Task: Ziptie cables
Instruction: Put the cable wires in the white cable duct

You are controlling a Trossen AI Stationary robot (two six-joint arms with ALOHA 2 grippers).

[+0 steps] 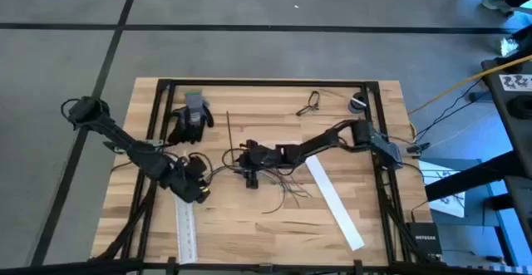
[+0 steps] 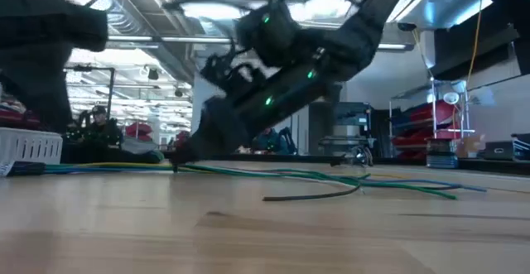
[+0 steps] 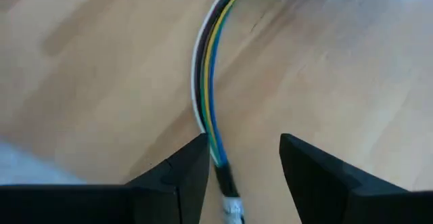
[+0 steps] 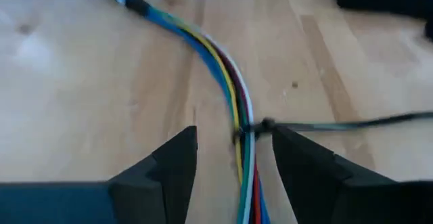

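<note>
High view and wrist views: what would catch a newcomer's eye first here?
The bundle of coloured cables lying across the middle of the wooden table, already cinched by a dark zip tie whose tail sticks out sideways. Both grippers stand open astride it: the right gripper at the tie, the left gripper near the bundle's end. A long white strip lies beside them.

The cables (image 4: 233,92) are a bundle of many colours: blue, yellow, green, white, black and red strands side by side. A thin black zip tie (image 4: 325,124) goes around them. In the left wrist view the cables (image 3: 206,82) show white, black, yellow, green and blue. The table (image 1: 274,217) is light wood with a pale grain and a black frame. Two white flat strips (image 1: 334,202) lie on it. The glove (image 1: 190,119) is black with a grey cuff. Both arms are black.
</note>
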